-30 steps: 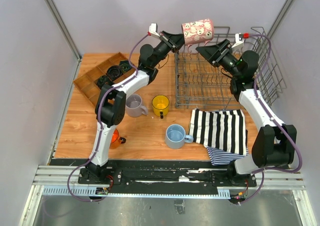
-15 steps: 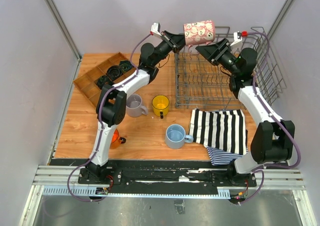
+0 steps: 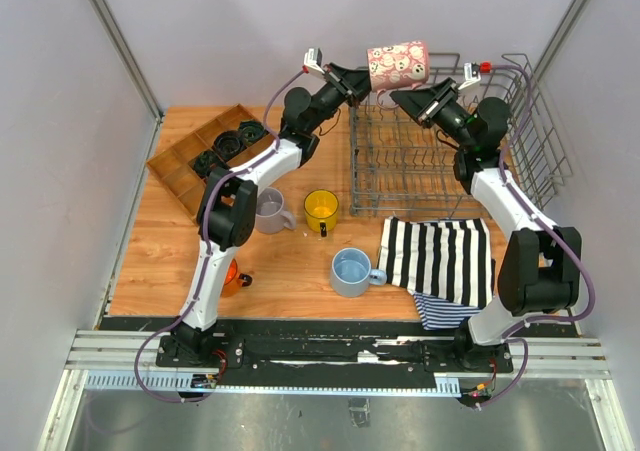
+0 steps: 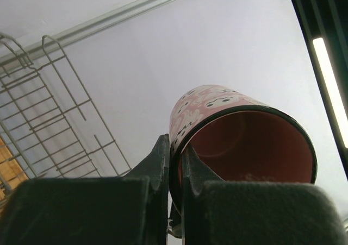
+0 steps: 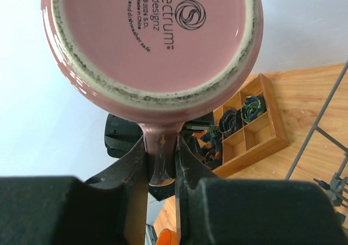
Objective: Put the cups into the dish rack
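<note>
Handover, 12 o'clock: pink patterned mug [image 3: 397, 63], left gripper [image 4: 175, 152] pinching rim, right gripper [image 5: 160, 155] apparently clamping handle; next, left release.

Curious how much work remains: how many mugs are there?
5: pink mug raised near the dish rack; grey mug, yellow mug, light blue mug on the table; orange mug partly behind the left arm.

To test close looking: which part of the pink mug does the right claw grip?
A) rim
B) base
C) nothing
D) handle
D: the right wrist view shows the right claw closed on the handle of the pink mug; the left claw has the rim.
</note>
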